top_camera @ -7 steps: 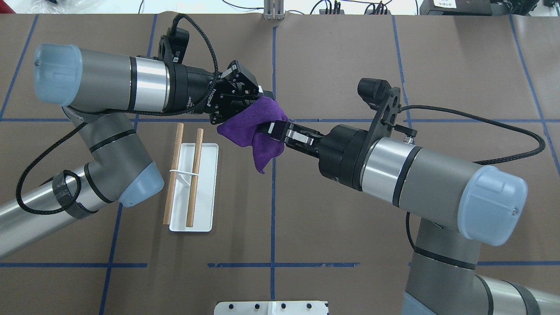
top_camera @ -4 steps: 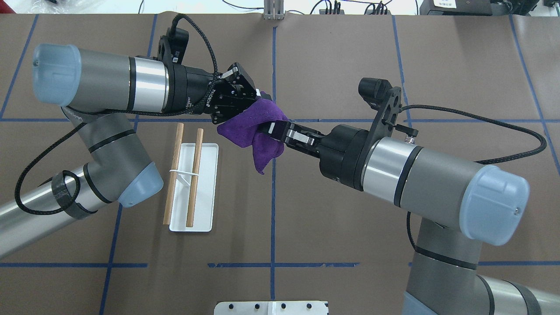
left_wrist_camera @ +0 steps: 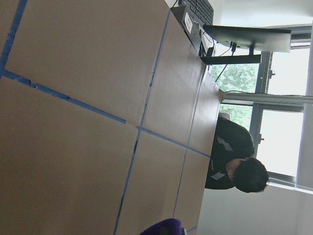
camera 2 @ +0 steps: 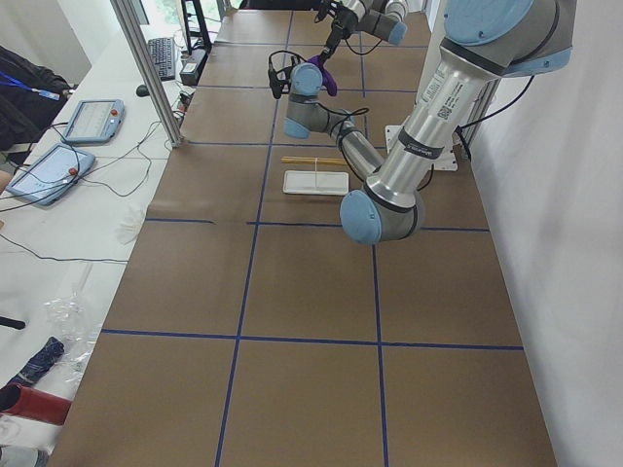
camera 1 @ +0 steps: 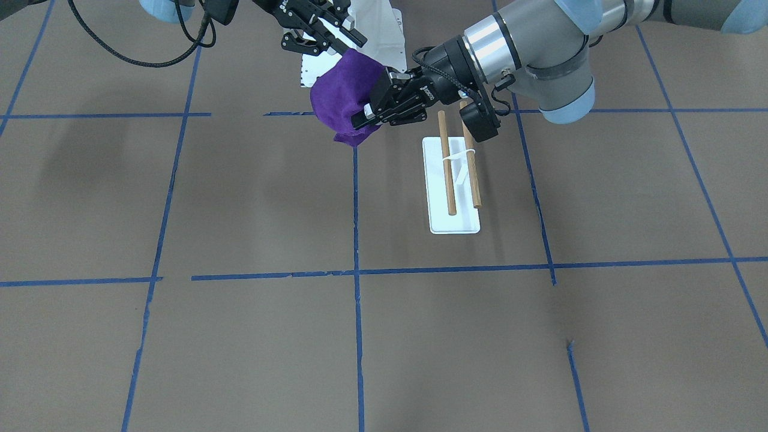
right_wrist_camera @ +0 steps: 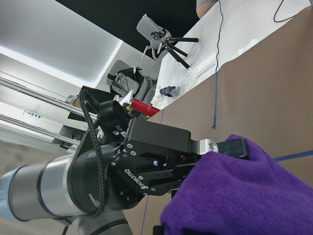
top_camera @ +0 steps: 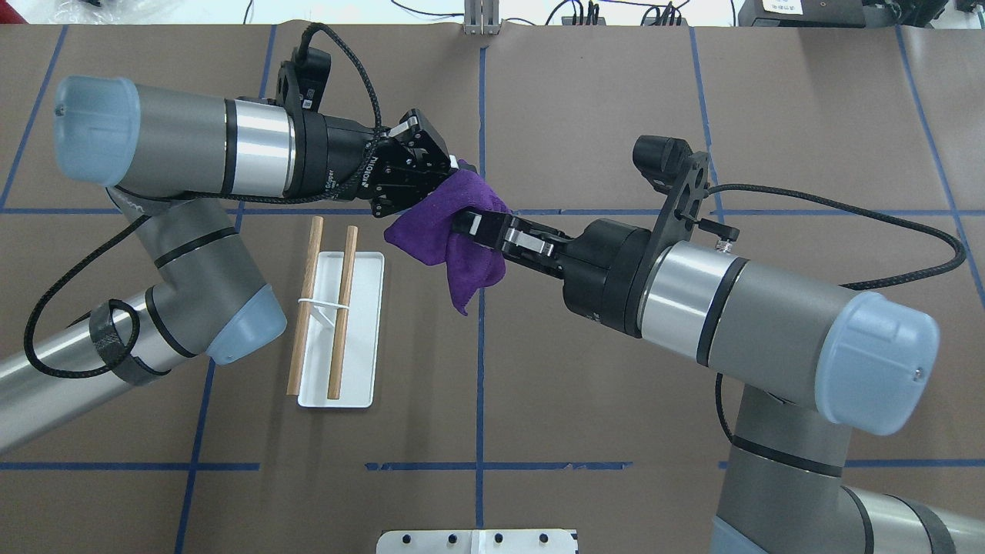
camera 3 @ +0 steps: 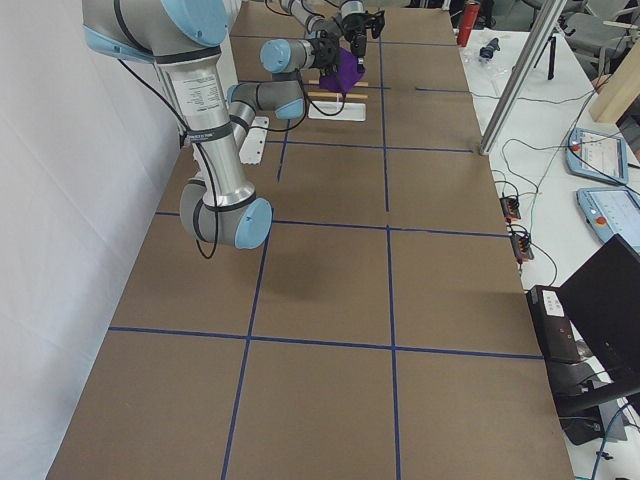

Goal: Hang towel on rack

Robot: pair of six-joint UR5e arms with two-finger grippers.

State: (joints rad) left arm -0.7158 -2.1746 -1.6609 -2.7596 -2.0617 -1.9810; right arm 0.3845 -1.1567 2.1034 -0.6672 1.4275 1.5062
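Observation:
The purple towel [top_camera: 439, 227] hangs bunched in the air between both grippers, above the table's middle and to the right of the rack [top_camera: 338, 308]. My left gripper [top_camera: 449, 178] comes in from the left and is shut on the towel's upper far edge. My right gripper [top_camera: 467, 223] reaches in from the right, opening on the towel, one finger on top and the lower one hidden by cloth. In the front view the towel [camera 1: 342, 99] sits left of the rack [camera 1: 456, 180], whose two wooden dowels are bare. The right wrist view shows the towel [right_wrist_camera: 244, 196] with the left gripper's finger [right_wrist_camera: 234, 147] on it.
The rack stands on its white base on brown, blue-taped table paper, under my left forearm's reach. A white bolted pedestal plate [top_camera: 477, 541] lies at the robot's edge. A person [left_wrist_camera: 234, 161] sits beyond the table's far side. Tablets and cables lie off the table's long side.
My left gripper's fingers have closed in on the towel. The right gripper has begun to open on the cloth. The rack has not moved.

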